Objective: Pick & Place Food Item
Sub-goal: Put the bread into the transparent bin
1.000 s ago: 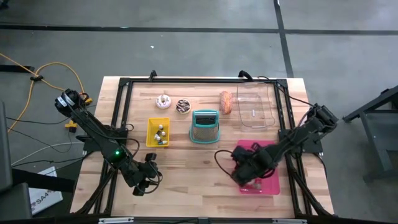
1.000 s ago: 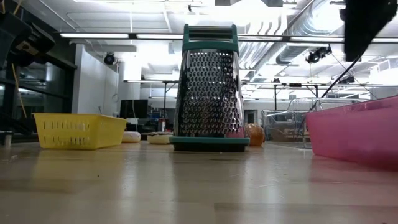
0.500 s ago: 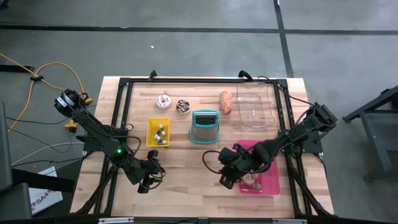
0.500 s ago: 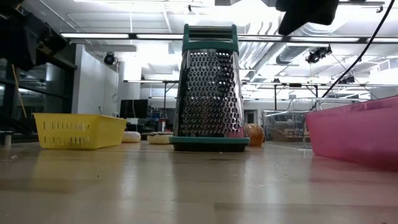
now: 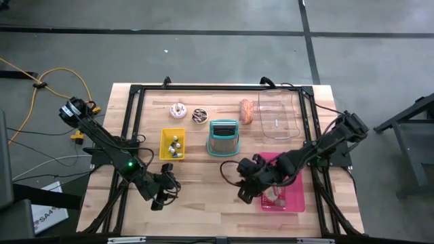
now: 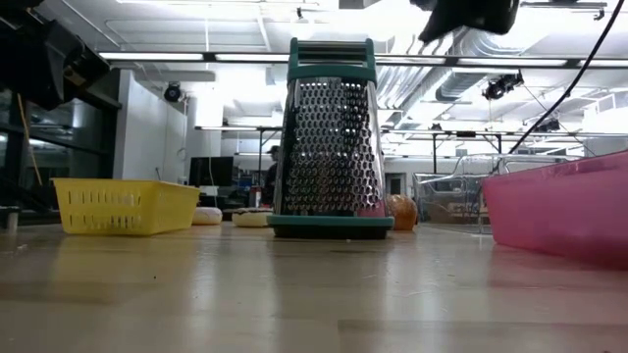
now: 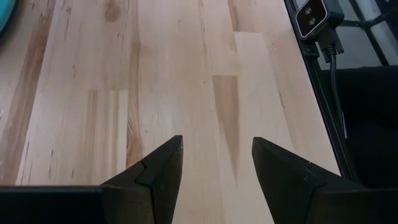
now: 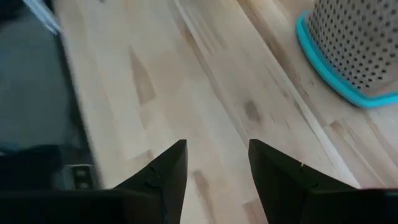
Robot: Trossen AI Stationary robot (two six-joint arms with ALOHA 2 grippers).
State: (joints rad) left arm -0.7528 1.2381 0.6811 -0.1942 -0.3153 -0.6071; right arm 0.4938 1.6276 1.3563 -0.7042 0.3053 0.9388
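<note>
Beside the pink bin [image 5: 293,196], the right gripper [image 5: 244,192] (jaws apart, empty) has swung worktop-inward; left gripper [image 5: 161,198] open.

A pale wooden plank table [image 5: 203,196] with a black metal frame carries everything; near its far edge lie a white round pastry [image 5: 178,108], a dark chocolate-topped doughnut [image 5: 199,116], a brown oblong bread roll [image 5: 246,112] and a clear plastic container [image 5: 279,115]; nearer the middle stand a small yellow plastic basket [image 5: 172,144] and a teal-rimmed steel box grater [image 5: 224,137]; a pink plastic tray [image 5: 296,196] sits toward the right front.
</note>
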